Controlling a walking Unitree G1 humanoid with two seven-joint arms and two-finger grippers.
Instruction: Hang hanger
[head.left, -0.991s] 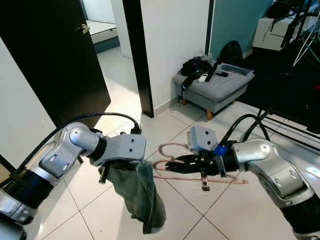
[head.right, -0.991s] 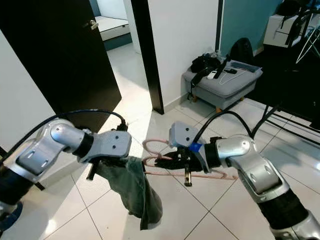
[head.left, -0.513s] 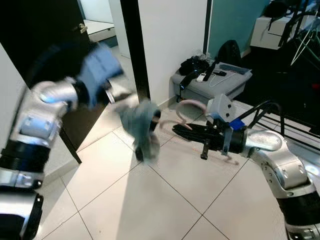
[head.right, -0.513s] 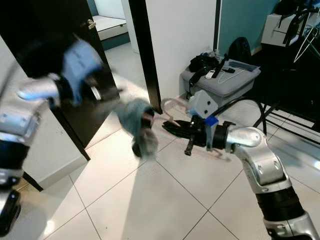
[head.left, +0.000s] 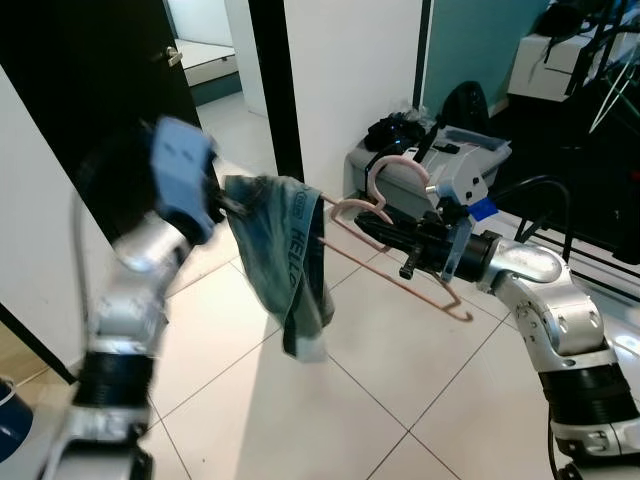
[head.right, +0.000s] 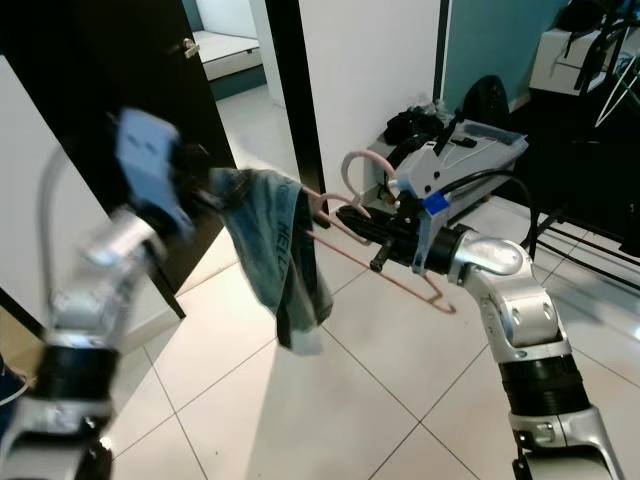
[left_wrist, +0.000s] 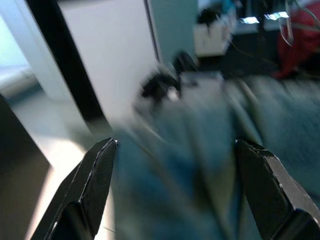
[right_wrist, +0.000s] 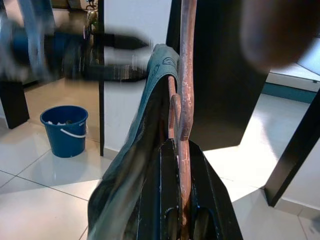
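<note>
Right, your right pincer (head.left: 400, 240) is clamped on the pink hanger (head.left: 385, 215), whose long bar runs from its fingers toward the left pincer (head.left: 222, 205). That one's fingers stand apart in the wrist view, the green garment (head.left: 290, 260) right ahead (whether it still pinches cloth, you can't tell). The garment drapes over the hanger's far end, nearer your left arm.

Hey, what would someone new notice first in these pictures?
Probably the blue-green garment draped over the end of a pink hanger, held up in mid-air over the white tiled floor. The right gripper grips the hanger near its hook, while the blurred left gripper holds the garment's upper edge.
</note>
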